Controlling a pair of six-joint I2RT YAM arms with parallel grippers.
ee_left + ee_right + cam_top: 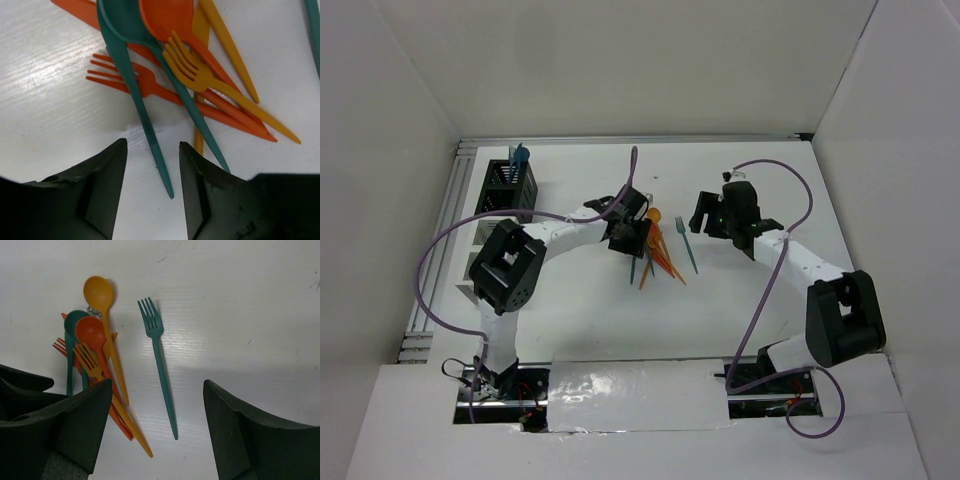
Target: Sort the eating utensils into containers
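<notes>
A pile of orange, yellow-orange and teal utensils (656, 255) lies mid-table. A single teal fork (687, 245) lies just right of it. My left gripper (634, 248) hovers over the pile's left side. In the left wrist view it (152, 145) is open, and the tip of a teal handle (150, 135) lies on the table between its jaws, untouched. An orange fork (130, 80) and a yellow-orange fork (195, 70) lie beyond. My right gripper (703, 222) is open wide above the teal fork (157, 355), whose handle points between the jaws (157, 385).
A black mesh bin (510, 187) stands at the far left with a blue utensil (521, 155) upright in it. White bins (478, 262) continue the row toward me. A metal rail frame (440, 250) runs along the left edge. Cables trail from both arms.
</notes>
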